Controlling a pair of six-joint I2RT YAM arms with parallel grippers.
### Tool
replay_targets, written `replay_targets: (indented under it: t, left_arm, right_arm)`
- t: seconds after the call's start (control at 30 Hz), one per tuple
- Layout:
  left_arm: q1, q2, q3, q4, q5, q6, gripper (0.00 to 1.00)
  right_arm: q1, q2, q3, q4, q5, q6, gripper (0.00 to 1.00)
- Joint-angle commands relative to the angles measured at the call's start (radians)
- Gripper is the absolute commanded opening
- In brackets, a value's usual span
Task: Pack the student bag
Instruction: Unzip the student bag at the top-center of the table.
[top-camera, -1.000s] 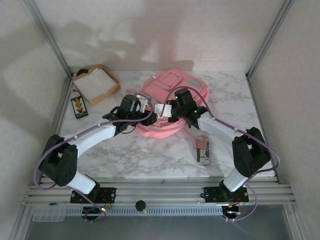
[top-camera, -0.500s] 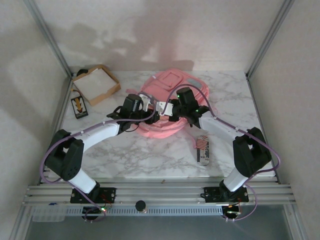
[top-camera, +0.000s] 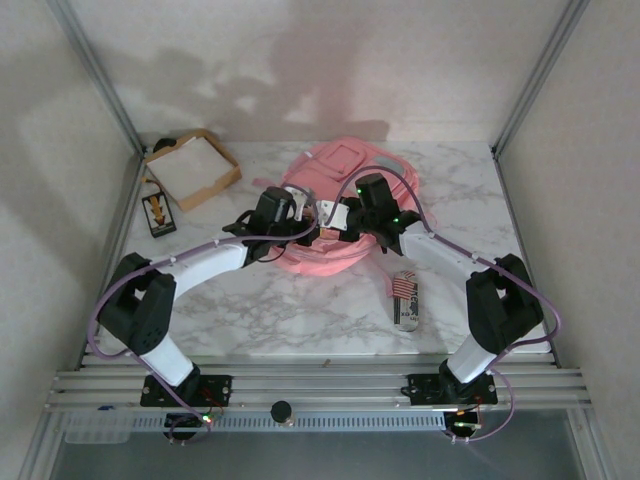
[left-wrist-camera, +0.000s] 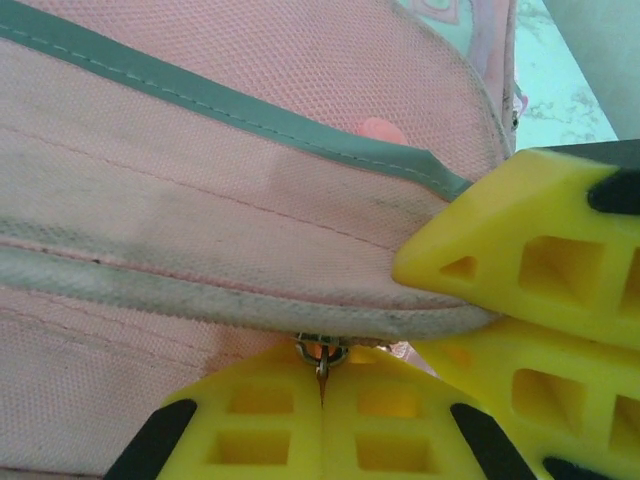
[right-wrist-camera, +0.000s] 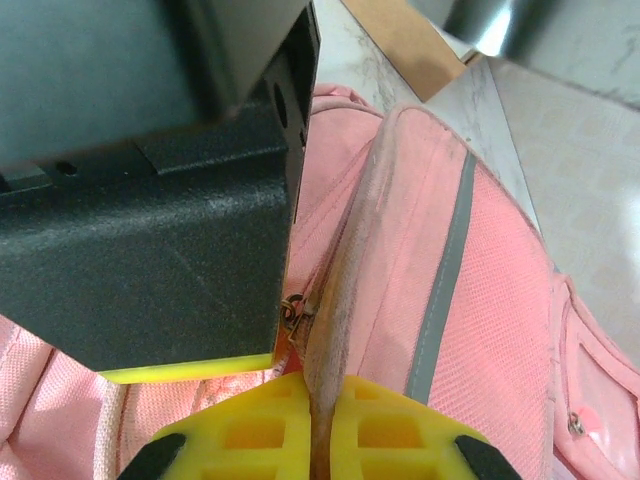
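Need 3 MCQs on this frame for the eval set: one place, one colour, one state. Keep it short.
1. Where on the table does the cardboard box sit?
A. far left corner
B. near right edge
C. middle

2. What colour are the fingers of the left gripper?
A. red
B. yellow
C. white

3. What is the left gripper doing?
A. open above the table
B. shut on the cardboard box
C. shut on the zipper pull of the student bag

Answers:
1 A, the top view has the box at the far left corner.
2 B, the left wrist view shows yellow fingers.
3 C, the fingers meet with the metal pull pinched between them at the bag's seam.
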Motion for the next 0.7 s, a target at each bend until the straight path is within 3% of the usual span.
replay_targets:
  t: [0.0,0.27,0.47,0.67]
  left_arm:
    - [0.023,-0.018,0.021,-0.089,-0.164,-0.019,0.00]
    - [0.138,-0.119,-0.056,-0.109,-0.132,-0.014,0.00]
    - [0.216,-0.067,-0.003,-0.135,-0.215,0.032,0.00]
    - [0.303,-0.033,-0.001,-0.064,-0.223,0.007,0.00]
  right_arm:
    - [0.003,-0.092,0.016,0.101,-0.095,0.032,0.00]
    - [-0.002,-0.123,0.011,-0.021,-0.103,-0.006,0.00]
    - [-0.001,-0.163,0.005,-0.095,-0.148,-0.013,0.00]
    - [-0.016,-0.199,-0.015,-0.150,-0.163,0.004,0.00]
